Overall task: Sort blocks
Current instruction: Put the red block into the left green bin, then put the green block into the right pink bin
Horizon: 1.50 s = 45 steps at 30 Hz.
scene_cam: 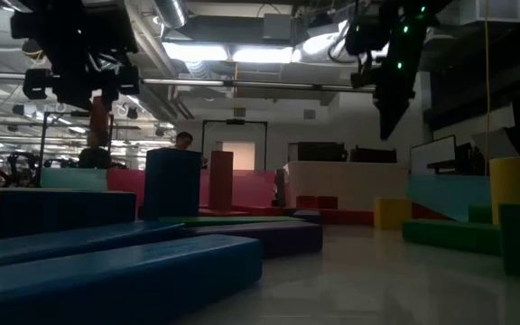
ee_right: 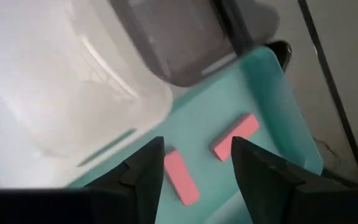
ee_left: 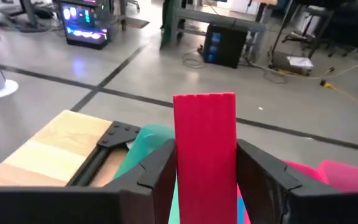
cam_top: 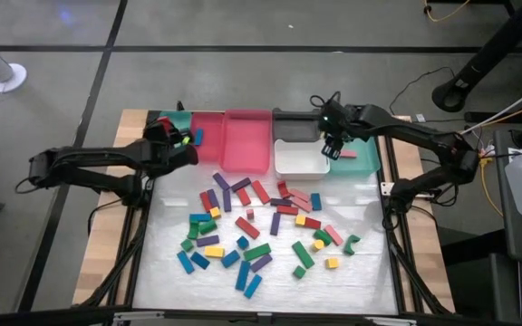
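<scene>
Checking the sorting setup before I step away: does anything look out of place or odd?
Nothing stands out. The small coloured blocks lie scattered on the table, unsorted. The left gripper holds an upright red block; the right gripper hangs open over two pink blocks in the teal tray.

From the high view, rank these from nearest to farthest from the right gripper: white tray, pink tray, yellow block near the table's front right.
1. white tray, right beside the right gripper.
2. pink tray, toward the left arm.
3. yellow block, front right, farthest.
</scene>
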Available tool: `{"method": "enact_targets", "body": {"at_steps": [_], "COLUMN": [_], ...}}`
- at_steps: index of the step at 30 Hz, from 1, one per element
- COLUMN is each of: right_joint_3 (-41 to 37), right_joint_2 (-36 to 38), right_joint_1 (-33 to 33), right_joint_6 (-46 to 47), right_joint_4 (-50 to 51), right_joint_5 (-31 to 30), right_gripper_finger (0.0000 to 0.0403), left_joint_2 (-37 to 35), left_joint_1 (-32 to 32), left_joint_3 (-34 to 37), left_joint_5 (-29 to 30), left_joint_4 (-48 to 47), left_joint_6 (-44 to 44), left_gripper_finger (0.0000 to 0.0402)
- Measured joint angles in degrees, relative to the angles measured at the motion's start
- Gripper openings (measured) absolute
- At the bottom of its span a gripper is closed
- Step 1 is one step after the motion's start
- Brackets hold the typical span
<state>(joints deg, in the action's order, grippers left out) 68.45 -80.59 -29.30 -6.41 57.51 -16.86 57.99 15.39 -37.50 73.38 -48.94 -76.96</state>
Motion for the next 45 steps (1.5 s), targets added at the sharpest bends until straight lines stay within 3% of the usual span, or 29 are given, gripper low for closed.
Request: {"method": "enact_targets", "body": {"at_steps": [10,16,25,32,39,45], "right_joint_3": [0.2,0.2,0.2,0.2,0.2,0.2], "right_joint_2": [5.3,5.5,5.5,5.4,1.6,-4.0], "right_joint_1": [15.6,26.6,41.8,49.5,54.8,58.6], "right_joint_6": [7.9,13.8,27.2,33.1,36.0,28.5], "right_joint_4": [2.8,2.7,2.1,-3.1,-7.1,-8.3], "right_joint_5": [0.2,5.3,6.5,6.5,6.4,7.0], "right_gripper_finger": [0.0188,0.0188,0.0188,0.0188,0.0188,0.0188], "left_joint_2": [1.5,1.5,1.5,1.5,1.5,1.5], "left_joint_1": [7.0,12.0,15.1,17.7,20.7,20.7], "left_joint_3": [0.0,0.0,0.0,0.0,0.0,0.0], "left_joint_5": [-6.0,-12.2,-12.9,-18.6,-20.5,-23.8], "left_joint_4": [3.8,5.1,5.1,5.1,5.2,6.6], "left_joint_6": [10.5,14.5,20.6,24.6,24.6,27.7], "left_gripper_finger": [0.0143,0.0143,0.0143,0.0151,0.0207,0.0217]}}
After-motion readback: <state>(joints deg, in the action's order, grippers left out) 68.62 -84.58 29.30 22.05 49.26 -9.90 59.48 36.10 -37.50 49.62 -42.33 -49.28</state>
